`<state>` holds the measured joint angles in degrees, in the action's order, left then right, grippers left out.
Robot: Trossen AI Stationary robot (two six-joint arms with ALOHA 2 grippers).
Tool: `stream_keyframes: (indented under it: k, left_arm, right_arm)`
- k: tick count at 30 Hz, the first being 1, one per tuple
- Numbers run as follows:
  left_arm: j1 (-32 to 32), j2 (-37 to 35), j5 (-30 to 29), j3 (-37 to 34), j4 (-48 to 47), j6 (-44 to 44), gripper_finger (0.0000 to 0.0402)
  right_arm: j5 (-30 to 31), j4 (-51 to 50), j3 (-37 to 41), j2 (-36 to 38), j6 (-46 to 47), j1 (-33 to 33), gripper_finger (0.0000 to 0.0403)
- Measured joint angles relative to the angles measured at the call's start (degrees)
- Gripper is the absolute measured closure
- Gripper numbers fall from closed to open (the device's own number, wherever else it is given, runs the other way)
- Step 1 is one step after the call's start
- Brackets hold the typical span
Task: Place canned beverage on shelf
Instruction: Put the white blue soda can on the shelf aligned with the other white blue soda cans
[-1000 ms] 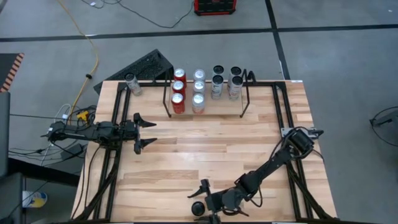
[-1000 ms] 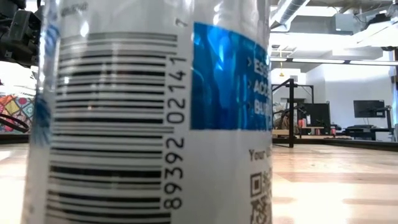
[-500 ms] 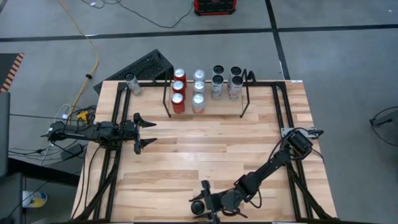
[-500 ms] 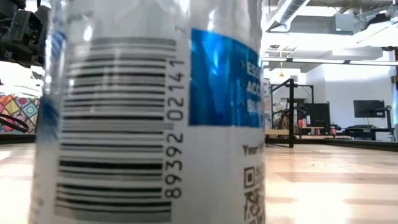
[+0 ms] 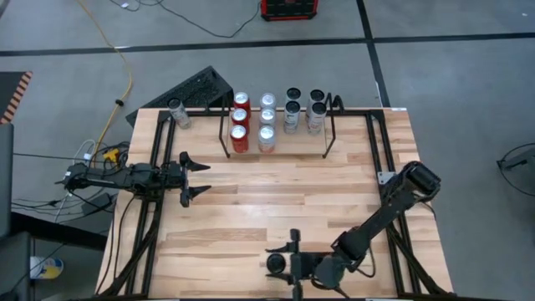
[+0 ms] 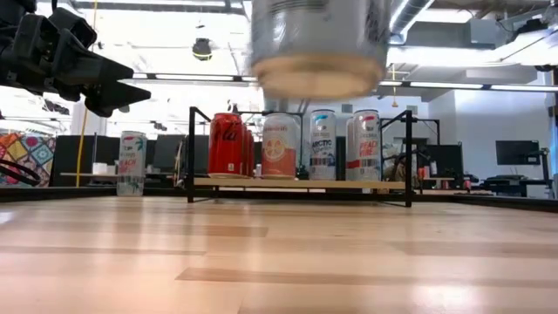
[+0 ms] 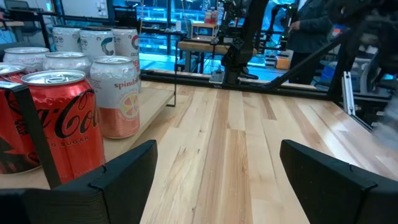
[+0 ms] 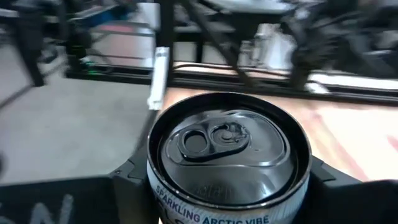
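The canned beverage [image 8: 227, 152], white with a dark top, hangs above the table's near edge [image 5: 276, 263] with my right gripper [image 5: 288, 264] shut on it. In the low view only its underside [image 6: 318, 57] and lower side wall show, well above the wood. The shelf [image 5: 330, 134], a low black wire rack at the far edge, carries several cans [image 6: 283, 144]. My left gripper [image 5: 191, 176] stands open and level at the table's left, nothing between its fingers [image 7: 127, 171]. My right gripper pinches the can's side wall just below its top rim [image 8: 152, 177] between its two fingers [image 8: 323, 174], one on either side. The fingers come nearly level from the table's right. The can is upright and lifted clear of the table.
A lone can [image 5: 176, 113] stands at the far left corner, outside the shelf. Black rails [image 5: 380, 142] run along both sides of the table. The wood between the shelf and the held can lies bare [image 5: 276, 196]. A keyboard [image 5: 196, 86] lies beyond the far edge.
My right gripper has closed on the can that stood at the near edge and has raised it. The can has gone from standing on the wood right before the low camera to hanging clear above it, shifted slightly toward the right and far edges.
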<state>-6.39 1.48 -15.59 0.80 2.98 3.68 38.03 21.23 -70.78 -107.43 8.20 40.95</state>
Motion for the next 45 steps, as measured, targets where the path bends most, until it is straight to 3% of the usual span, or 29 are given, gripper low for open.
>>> stream_keyframes:
  k: [6,9,14,17,31,40,45]
  left_arm:
    - [0.0,0.01,-0.02,0.0,0.0,0.0,0.0074]
    - [0.0,-0.01,-0.01,0.0,0.0,0.0,0.0074]
    - [0.0,0.01,-0.02,0.0,0.0,0.0,0.0074]
    - [0.01,-0.01,-0.01,0.0,0.0,0.0,0.0074]
    - [0.0,-0.01,0.0,0.0,0.0,0.0,0.0074]
    - [0.0,-0.01,0.0,0.0,0.0,0.0,0.0074]
    - [0.0,-0.01,0.0,0.0,0.0,0.0,0.0074]
  right_arm:
    - [10.29,-13.71,0.19,6.44,4.9,2.44,0.0178]
    - [18.2,-20.87,3.77,10.21,11.16,4.56,0.0177]
    - [31.3,-22.05,14.81,17.03,27.85,7.81,0.0178]
    - [33.5,-22.42,19.78,18.97,38.15,6.97,0.0175]
    - [30.23,-26.0,22.34,20.07,40.02,-3.68,0.0174]
    - [29.12,-27.18,22.34,20.07,40.81,-4.74,0.0173]
    - [29.04,-32.55,22.34,20.07,47.1,-4.74,0.0173]
